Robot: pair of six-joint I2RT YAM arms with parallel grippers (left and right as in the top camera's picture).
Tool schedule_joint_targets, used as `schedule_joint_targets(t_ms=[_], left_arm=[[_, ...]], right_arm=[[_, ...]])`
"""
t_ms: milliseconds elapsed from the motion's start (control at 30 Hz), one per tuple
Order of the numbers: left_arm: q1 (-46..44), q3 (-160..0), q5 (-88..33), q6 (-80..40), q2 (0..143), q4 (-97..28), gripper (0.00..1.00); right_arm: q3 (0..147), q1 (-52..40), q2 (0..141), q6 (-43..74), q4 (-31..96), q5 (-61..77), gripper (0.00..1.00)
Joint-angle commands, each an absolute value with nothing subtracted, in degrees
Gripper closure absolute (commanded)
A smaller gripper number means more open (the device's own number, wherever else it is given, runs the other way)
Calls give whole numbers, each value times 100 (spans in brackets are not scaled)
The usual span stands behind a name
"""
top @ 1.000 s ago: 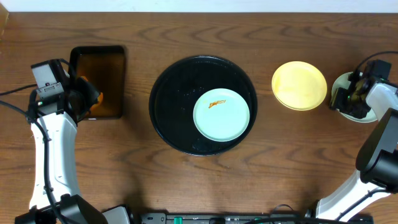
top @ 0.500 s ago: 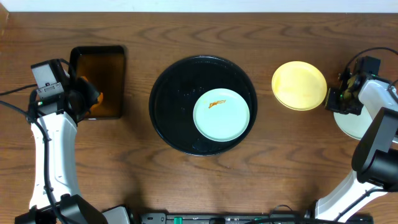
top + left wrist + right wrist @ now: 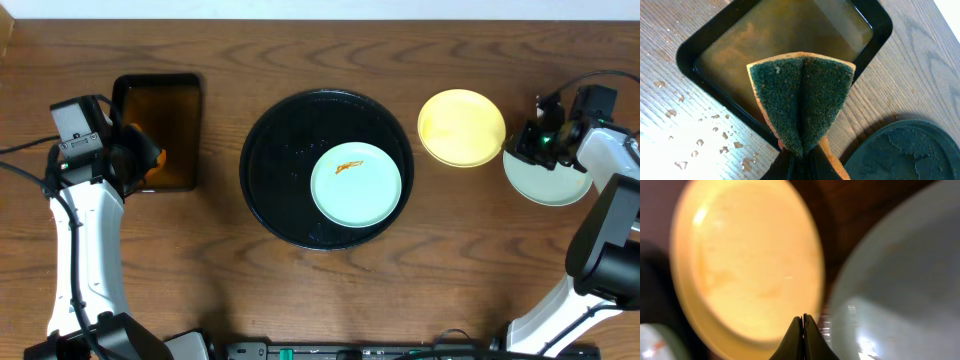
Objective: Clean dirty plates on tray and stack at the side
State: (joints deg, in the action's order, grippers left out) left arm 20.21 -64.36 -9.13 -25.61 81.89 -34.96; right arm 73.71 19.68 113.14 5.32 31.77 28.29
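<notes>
While reading outward from the tray [image 3: 280, 140], find the smeared mint plate [image 3: 355, 185] inside it, crowding the right rim, with bare black floor to the left. Just off that rim, see the yellow plate [image 3: 460, 127], then the second mint plate [image 3: 550, 185], edges nearly meeting. Note right gripper [image 3: 803, 325], fingertips pressed together at that seam. Well left of the tray, note left gripper [image 3: 800, 165] clenching a folded sponge [image 3: 802, 95] over the rim of the rectangular tray [image 3: 685, 55].

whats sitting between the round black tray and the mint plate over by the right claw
The pale yellow plate lies on the wood between the round tray and that mint plate; the overhead view shows it.
</notes>
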Motion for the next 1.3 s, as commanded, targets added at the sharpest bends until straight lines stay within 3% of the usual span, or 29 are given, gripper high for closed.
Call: schedule_joint_targets(t_ms=[0,200,367,467,600,700,767,800,833,967,1100,1133,1267], left_arm=[[2034,-6429,-967,-2510,8200,-3538,92],[2034,-6429,-967,-2510,8200,-3535,92],[2034,-6429,-965,-2510,8200,-3538,92],[2034,-6429,-967,-2510,8200,-3535,92],[2034,-6429,-967,-2508,8200,-3551,92],[2034,-6429,-965,-2508,8200,-3557,92],[2034,-6429,-965,-2508,8200,-3557,92],[2034,-6429,-965,-2508,8200,-3557,92],[2034,-6429,-965,-2508,8200,-3557,92],[2034,-6429,-965,-2508,8200,-3557,93],[2034,-6429,-967,-2510,8200,-3553,92],[2034,-6429,-965,-2510,8200,-3551,92],[2034,-6429,-965,-2510,8200,-3551,92]], right_arm=[[7349,1905,11109,875,3168,3616,98],[7349,1909,11109,875,3177,3682,98],[7349,1909,11109,873,3562,2364,99],[7349,1911,11089,788,3791,2270,99],[7352,2021,10855,770,4003,2290,93],[7352,2220,10497,770,4130,2344,78],[7352,2423,10182,770,4248,2333,54],[7352,2552,10029,781,4311,2292,22],[7352,2663,9913,840,4357,2196,14],[7325,3120,9743,1431,4539,1232,14],[7008,3398,9872,1581,4543,1140,16],[6788,3452,9961,1586,4368,1144,21],[6401,3538,10221,1588,3918,1186,27]])
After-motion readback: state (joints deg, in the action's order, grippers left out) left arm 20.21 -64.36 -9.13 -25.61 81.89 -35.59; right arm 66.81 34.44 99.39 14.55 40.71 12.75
